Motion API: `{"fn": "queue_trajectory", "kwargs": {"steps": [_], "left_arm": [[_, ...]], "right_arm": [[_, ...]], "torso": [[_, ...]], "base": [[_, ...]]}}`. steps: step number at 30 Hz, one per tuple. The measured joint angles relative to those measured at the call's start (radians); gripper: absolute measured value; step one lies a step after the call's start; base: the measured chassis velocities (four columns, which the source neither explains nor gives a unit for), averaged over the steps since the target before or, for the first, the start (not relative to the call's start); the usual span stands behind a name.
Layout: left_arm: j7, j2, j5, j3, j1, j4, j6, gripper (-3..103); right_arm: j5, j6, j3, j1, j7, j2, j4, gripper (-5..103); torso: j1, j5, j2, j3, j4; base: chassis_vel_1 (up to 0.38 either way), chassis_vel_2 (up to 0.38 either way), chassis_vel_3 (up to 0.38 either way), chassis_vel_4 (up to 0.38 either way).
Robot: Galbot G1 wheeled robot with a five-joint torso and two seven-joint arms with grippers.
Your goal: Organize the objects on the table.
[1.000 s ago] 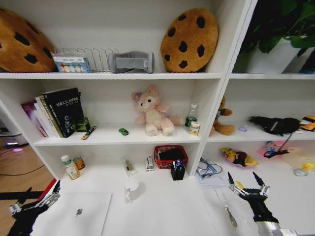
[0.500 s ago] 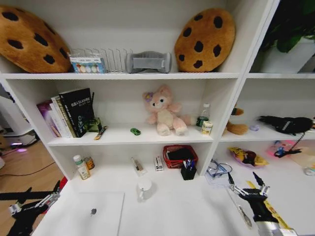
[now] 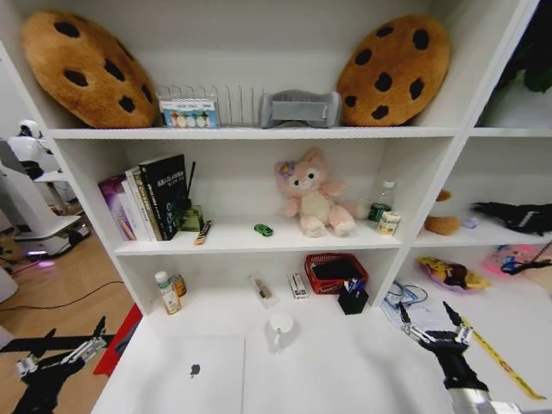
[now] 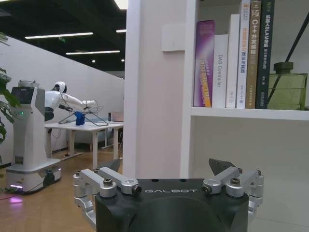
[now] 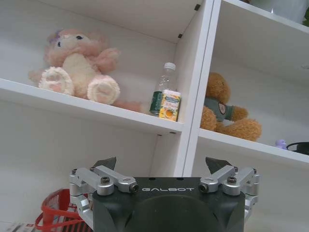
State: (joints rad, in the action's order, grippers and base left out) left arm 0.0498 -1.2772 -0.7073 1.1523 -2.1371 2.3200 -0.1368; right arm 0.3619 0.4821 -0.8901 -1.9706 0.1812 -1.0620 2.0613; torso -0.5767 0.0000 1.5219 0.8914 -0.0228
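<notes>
A thin silver laptop (image 3: 207, 384) with a dark logo lies shut on the white table (image 3: 345, 379), at the front left. A tiny green toy car (image 3: 263, 229) sits on the middle shelf beside the pink plush. A black holder (image 3: 352, 298) with blue pens stands under that shelf. My left gripper (image 3: 74, 329) (image 4: 166, 166) hangs open and empty off the table's left edge, over the wooden floor. Over the table's front right, my right gripper (image 3: 427, 315) (image 5: 161, 163) is open with nothing in it.
A white mug (image 3: 280, 328) stands to the right of the laptop and a yellow ruler (image 3: 502, 360) lies at the right. A red basket (image 3: 335, 272), small bottles (image 3: 168, 293), books (image 3: 147, 198) and a pink plush (image 3: 312, 194) fill the shelves behind. A white robot (image 4: 31, 130) stands in the room on the left.
The whole picture has shifted right, so the camera has swung left. Both grippers keep their places in the picture and stay open. The yellow ruler has come into view.
</notes>
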Motion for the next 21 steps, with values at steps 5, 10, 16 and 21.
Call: {"fn": "queue_trajectory", "kwargs": {"steps": [5, 10, 16, 21], "left_arm": [[0.0, 0.0, 0.0, 0.0, 0.0, 0.0, 0.0, 100], [0.0, 0.0, 0.0, 0.0, 0.0, 0.0, 0.0, 100], [0.0, 0.0, 0.0, 0.0, 0.0, 0.0, 0.0, 100], [0.0, 0.0, 0.0, 0.0, 0.0, 0.0, 0.0, 100]], "right_arm": [[0.0, 0.0, 0.0, 0.0, 0.0, 0.0, 0.0, 100], [0.0, 0.0, 0.0, 0.0, 0.0, 0.0, 0.0, 100], [0.0, 0.0, 0.0, 0.0, 0.0, 0.0, 0.0, 100], [0.0, 0.0, 0.0, 0.0, 0.0, 0.0, 0.0, 100]], "torso": [[0.0, -0.0001, 0.0, 0.0, -0.0002], [0.0, -0.0002, 0.0, 0.0, -0.0003], [0.0, 0.0002, 0.0, 0.0, -0.0002], [0.0, 0.0001, 0.0, 0.0, -0.0002]], "base": [[0.142, 0.141, -0.14, -0.135], [0.073, 0.085, -0.095, -0.094], [-0.007, -0.005, 0.004, 0.01], [0.0, 0.0, 0.0, 0.0]]}}
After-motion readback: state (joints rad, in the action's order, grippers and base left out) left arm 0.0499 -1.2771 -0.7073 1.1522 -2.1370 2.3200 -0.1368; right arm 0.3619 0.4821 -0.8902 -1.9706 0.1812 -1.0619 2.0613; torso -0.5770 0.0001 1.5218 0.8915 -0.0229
